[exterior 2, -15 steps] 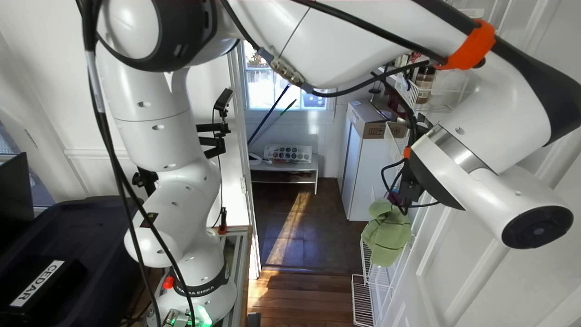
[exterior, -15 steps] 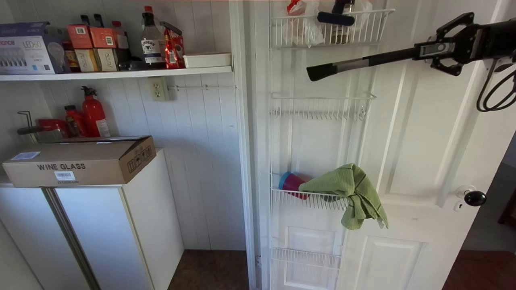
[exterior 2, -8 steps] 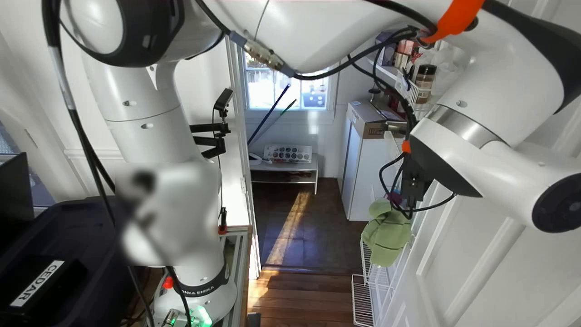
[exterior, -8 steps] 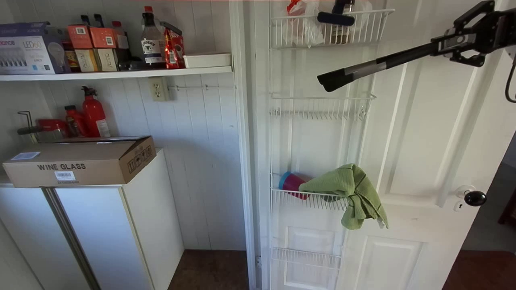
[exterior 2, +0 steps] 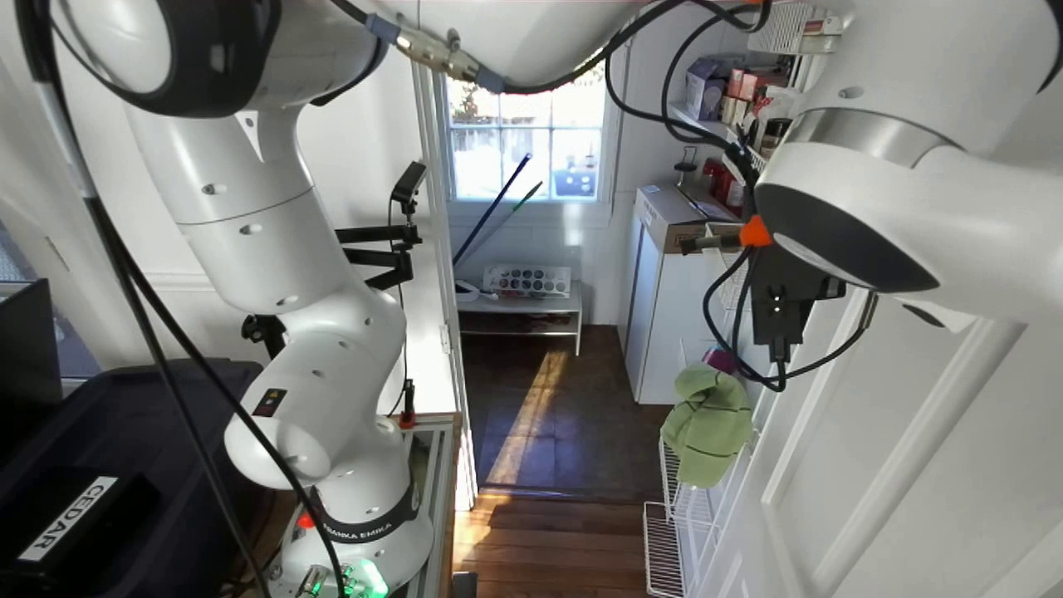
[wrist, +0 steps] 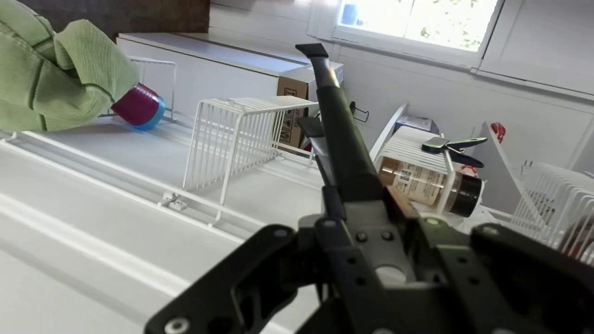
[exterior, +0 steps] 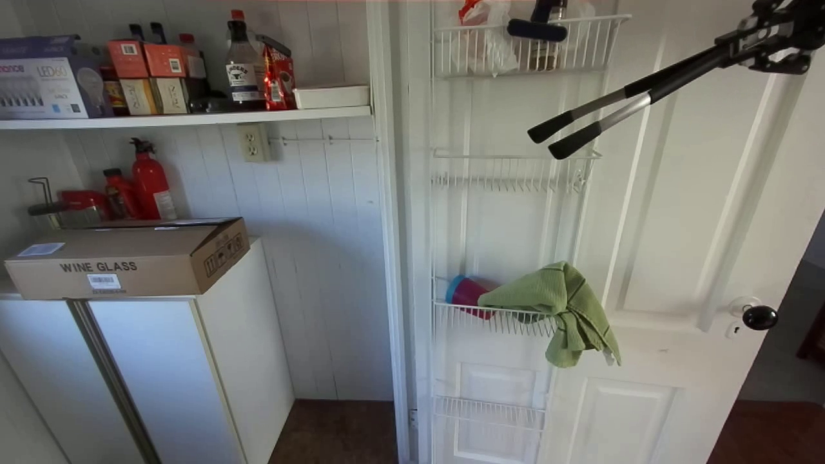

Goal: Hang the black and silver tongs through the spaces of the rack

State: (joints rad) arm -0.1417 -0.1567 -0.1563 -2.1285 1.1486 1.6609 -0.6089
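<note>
The tongs (exterior: 625, 115) have two black and silver arms and slope down-left in an exterior view. Their two tips are slightly apart and overlap the right end of an upper basket of the white wire rack (exterior: 509, 156); I cannot tell if they touch it. My gripper (exterior: 741, 44) is shut on the joined end of the tongs. In the wrist view the gripper (wrist: 364, 199) holds the tongs (wrist: 345, 139), which point away between a rack basket (wrist: 232, 109) and the jar's basket. In an exterior view the robot's wrist hides the gripper; lower rack shelves (exterior 2: 663, 548) show there.
A green towel (exterior: 548, 290) and a purple cup (exterior: 465, 293) lie in a lower basket. The top basket holds a plastic bag (exterior: 496, 45), a short dark item (exterior: 538, 30) and a jar (wrist: 413, 183). A door knob (exterior: 759, 317) is at right.
In an exterior view my gripper has moved right and up. The tongs tilt more steeply, their tips moved right and down, and they have rolled so both arms show apart.
</note>
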